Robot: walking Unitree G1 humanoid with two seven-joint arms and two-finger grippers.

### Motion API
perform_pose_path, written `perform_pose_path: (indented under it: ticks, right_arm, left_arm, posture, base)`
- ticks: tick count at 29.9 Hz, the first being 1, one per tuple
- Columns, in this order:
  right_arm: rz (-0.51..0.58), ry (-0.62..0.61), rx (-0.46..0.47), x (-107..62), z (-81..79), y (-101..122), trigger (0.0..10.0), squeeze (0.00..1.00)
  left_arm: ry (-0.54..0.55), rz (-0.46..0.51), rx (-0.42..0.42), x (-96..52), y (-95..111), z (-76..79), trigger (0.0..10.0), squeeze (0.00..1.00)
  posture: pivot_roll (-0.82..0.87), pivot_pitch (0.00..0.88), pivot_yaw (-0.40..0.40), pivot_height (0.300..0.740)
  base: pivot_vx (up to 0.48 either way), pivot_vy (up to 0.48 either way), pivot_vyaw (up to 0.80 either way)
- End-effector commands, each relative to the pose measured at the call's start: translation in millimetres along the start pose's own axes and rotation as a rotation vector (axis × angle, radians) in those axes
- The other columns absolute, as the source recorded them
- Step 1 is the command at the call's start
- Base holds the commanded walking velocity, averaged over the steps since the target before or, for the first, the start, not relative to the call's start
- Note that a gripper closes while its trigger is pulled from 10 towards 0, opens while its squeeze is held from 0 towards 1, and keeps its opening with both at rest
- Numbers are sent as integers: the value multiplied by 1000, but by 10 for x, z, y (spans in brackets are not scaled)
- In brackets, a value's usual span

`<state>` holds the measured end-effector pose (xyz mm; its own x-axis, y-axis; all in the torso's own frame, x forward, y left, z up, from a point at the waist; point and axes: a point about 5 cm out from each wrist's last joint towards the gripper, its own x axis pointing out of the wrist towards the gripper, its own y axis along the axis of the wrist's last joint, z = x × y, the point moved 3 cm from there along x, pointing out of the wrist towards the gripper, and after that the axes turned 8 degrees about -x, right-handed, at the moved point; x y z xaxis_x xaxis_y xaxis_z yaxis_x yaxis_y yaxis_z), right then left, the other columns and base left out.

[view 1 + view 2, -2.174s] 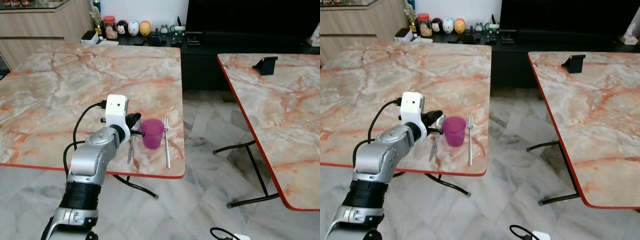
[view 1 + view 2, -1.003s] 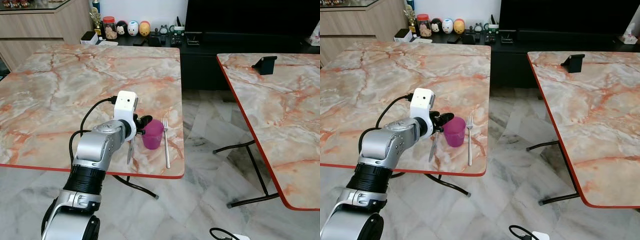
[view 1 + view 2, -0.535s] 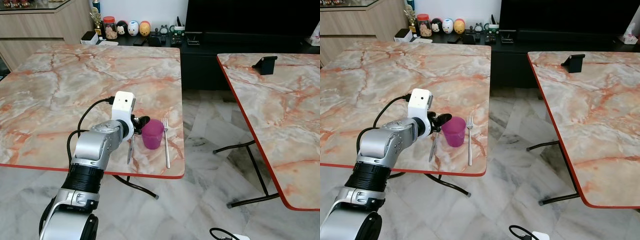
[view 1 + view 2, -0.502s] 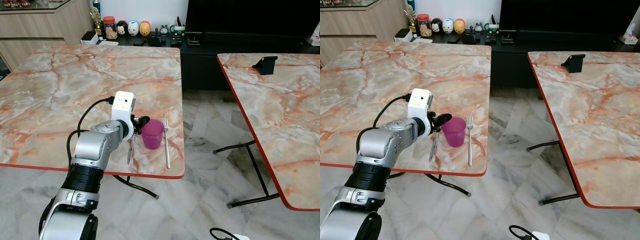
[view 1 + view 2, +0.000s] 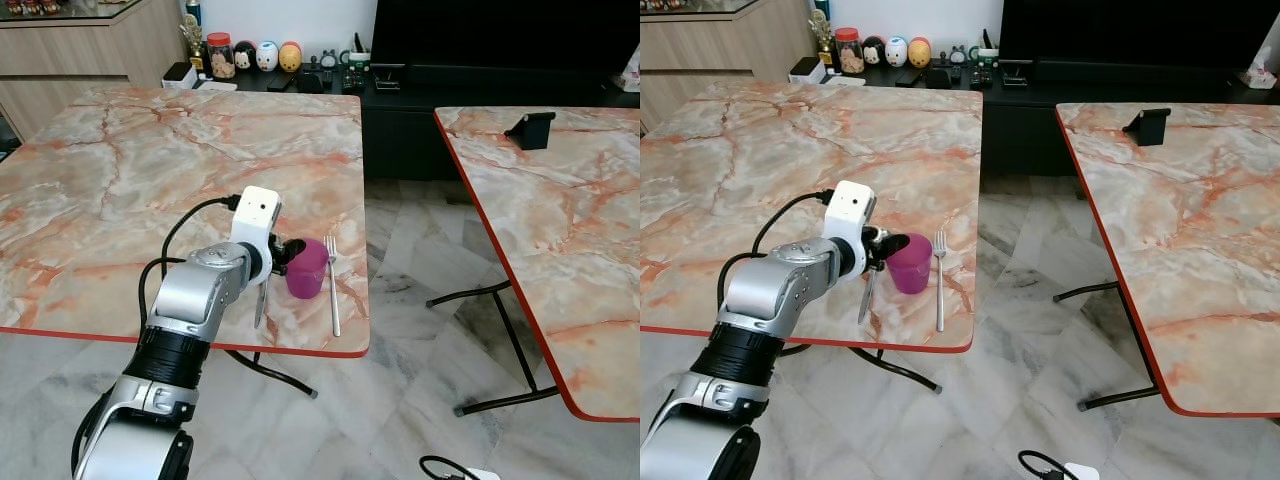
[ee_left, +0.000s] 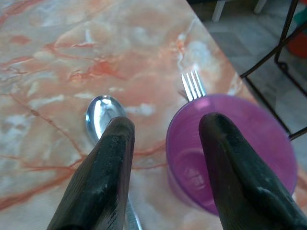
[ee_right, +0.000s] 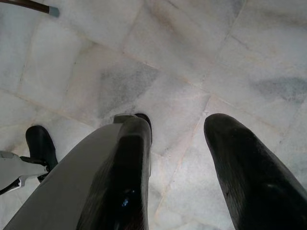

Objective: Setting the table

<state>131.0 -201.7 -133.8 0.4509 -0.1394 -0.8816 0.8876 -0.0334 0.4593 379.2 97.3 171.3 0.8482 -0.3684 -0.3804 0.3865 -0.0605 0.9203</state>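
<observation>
A purple cup (image 5: 306,268) stands near the front right corner of the marble table (image 5: 130,180). A fork (image 5: 333,285) lies just right of it and a spoon (image 5: 260,298) just left. My left gripper (image 5: 287,250) is open at the cup's left side. In the left wrist view one finger (image 6: 237,177) sits over the cup (image 6: 187,163) and the other finger (image 6: 108,177) over the spoon (image 6: 100,115), with the cup's near wall between them. Whether they touch it I cannot tell. The right gripper (image 7: 175,158) hangs open above the floor.
A second marble table (image 5: 560,230) stands to the right with a black phone stand (image 5: 530,130) on it. Tiled floor (image 5: 410,300) runs between the tables. Jars and figurines (image 5: 250,55) line a dark console behind. A cable (image 5: 445,467) lies on the floor.
My left gripper has edged slightly to the right, closer against the cup. Cup, fork and spoon lie where they were.
</observation>
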Motion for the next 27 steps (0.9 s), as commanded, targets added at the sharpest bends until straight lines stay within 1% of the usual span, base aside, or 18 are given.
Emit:
perform_pose_path:
  ticks: [1, 5, 7, 8, 16, 19, 24, 25, 26, 27]
  right_arm:
    - [-12, 0, 1, -3, 5, -28, 10000, 0]
    - [-12, 1, -1, -3, 4, -27, 10000, 0]
    - [-12, 1, -1, -3, 5, -27, 10000, 0]
    - [-12, 0, 0, -3, 4, -28, 10000, 0]
    - [-12, 1, -1, -3, 4, -28, 10000, 0]
    - [-12, 2, -2, -4, 2, -28, 10000, 0]
    - [-12, 2, -1, -4, -2, -31, 10000, 0]
    - [-12, 2, 1, -4, -4, -32, 10000, 0]
    - [-13, 2, 3, -5, -6, -34, 10000, 0]
    - [-13, 2, 3, -5, -6, -34, 10000, 0]
  left_arm:
    - [6, -19, 55, -3, -54, -3, 10000, 0]
    - [10, -33, 50, 23, -111, 12, 10000, 0]
    - [27, -40, 79, 37, -136, -2, 10000, 0]
    - [37, -41, 75, 44, -154, -14, 10000, 0]
    - [53, -29, 53, 55, -135, -45, 10000, 0]
    - [37, -28, 47, 62, -130, -21, 10000, 0]
    - [-1, -29, 76, 71, -104, 27, 10000, 0]
    - [-9, -28, 84, 75, -91, 35, 8627, 0]
    - [-17, -25, 87, 79, -73, 46, 2588, 0]
    - [-17, -25, 87, 79, -73, 46, 2588, 0]
  posture:
    - [117, 0, -19, 711]
    - [115, 0, -17, 711]
    - [115, 0, -17, 711]
    - [111, 0, -15, 711]
    - [111, 0, -15, 711]
    - [115, 0, -16, 711]
    - [111, 0, -7, 711]
    - [110, 0, -6, 711]
    - [109, 0, -5, 711]
    - [109, 0, -5, 711]
  base:
    - [0, 0, 0]
    - [0, 0, 0]
    - [0, 0, 0]
    - [0, 0, 0]
    - [0, 0, 0]
    - [0, 0, 0]
    - [0, 0, 0]
    - [0, 0, 0]
    - [0, 0, 0]
    - [0, 0, 0]
